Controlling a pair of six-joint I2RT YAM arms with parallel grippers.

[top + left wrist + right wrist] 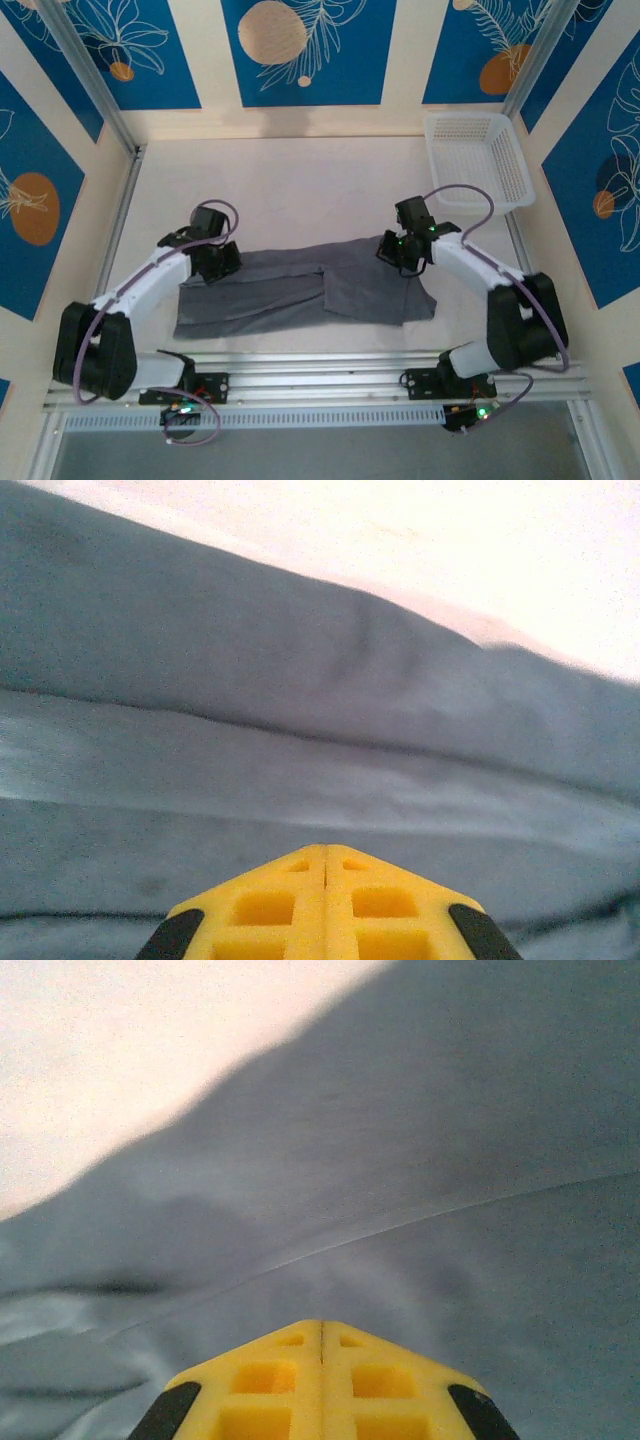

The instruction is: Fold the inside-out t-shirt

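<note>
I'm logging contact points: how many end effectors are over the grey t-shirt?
2. The left end effector is at the far left corner of the t-shirt. The right end effector is at its far edge near the right end. Both have their jaws closed.

From above, the left gripper (215, 261) and right gripper (399, 251) hide the t-shirt's (300, 290) far corners and their own fingertips

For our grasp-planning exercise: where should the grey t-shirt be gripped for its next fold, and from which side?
Grip the t-shirt at both ends of its far long edge, from above, where the left gripper and right gripper sit. It lies flat as a wide strip, so that edge likely folds nearward.
</note>
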